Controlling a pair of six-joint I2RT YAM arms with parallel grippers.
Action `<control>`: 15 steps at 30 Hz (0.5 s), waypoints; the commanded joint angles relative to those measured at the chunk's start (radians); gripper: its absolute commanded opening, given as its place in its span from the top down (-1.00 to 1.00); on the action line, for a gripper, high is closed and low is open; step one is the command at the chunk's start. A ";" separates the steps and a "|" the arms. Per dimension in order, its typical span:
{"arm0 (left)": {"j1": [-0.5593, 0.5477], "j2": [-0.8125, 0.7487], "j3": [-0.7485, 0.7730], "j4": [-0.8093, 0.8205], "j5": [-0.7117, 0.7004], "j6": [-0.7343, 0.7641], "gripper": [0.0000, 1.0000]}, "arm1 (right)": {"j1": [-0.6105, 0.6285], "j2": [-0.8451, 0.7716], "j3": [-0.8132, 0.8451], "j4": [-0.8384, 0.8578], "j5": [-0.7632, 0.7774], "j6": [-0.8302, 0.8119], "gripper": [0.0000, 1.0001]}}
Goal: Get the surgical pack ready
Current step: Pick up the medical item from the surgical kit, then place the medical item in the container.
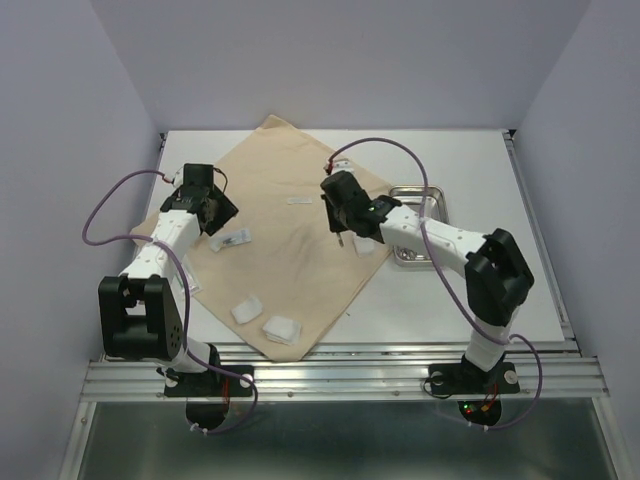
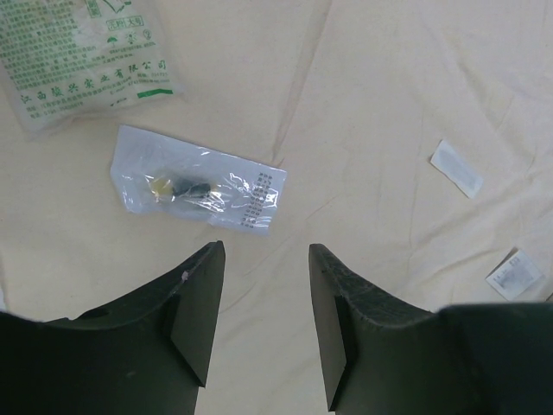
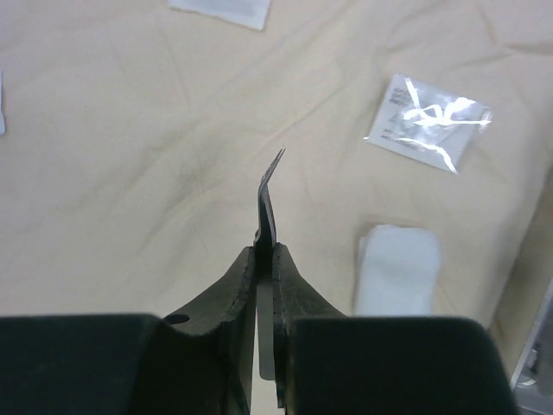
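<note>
the beige cloth (image 1: 290, 270) lies cornerwise on the white surface (image 1: 470, 160). its far corner reaches the back edge and its near corner hangs over the front edge. its left corner shows out past the left arm. its right corner comes up beside the steel tray (image 1: 412, 192), which the right arm partly covers; whether they touch i cannot tell. bare surface lies open to the right of the tray and along the front right. pale walls (image 1: 60, 150) close in the left, back and right.

the left hand (image 2: 266, 251) hangs over the cloth's left part with its fingers standing moderately apart and nothing between them. the right hand (image 3: 266, 251) is over the right part of the cloth, pinched on a thin flat piece (image 3: 268, 203) that sticks out past the fingertips.

the overhead view alone shows two gauze pads (image 1: 247, 310) near the cloth's front left edge, close together. only the left wrist view resolves a clear packet (image 2: 197, 186) with dark bits inside just ahead of the fingers, a printed packet (image 2: 86, 60) beyond it, and a white strip (image 2: 456, 169) well to the right. only the right wrist view shows the held piece edge-on, too thin to name, with another gauze pad (image 3: 397, 270) just right of the fingers and a shiny packet (image 3: 429, 121) farther off.
</note>
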 commanded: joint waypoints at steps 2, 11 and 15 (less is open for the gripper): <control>-0.005 -0.012 -0.018 0.026 0.028 0.064 -0.10 | -0.121 -0.159 -0.095 0.013 0.063 -0.005 0.90; -0.028 0.032 -0.011 0.033 0.060 0.106 -0.10 | -0.349 -0.315 -0.290 0.013 0.057 -0.034 0.88; -0.035 0.043 -0.011 0.037 0.071 0.106 -0.10 | -0.411 -0.307 -0.321 0.027 0.051 -0.059 0.88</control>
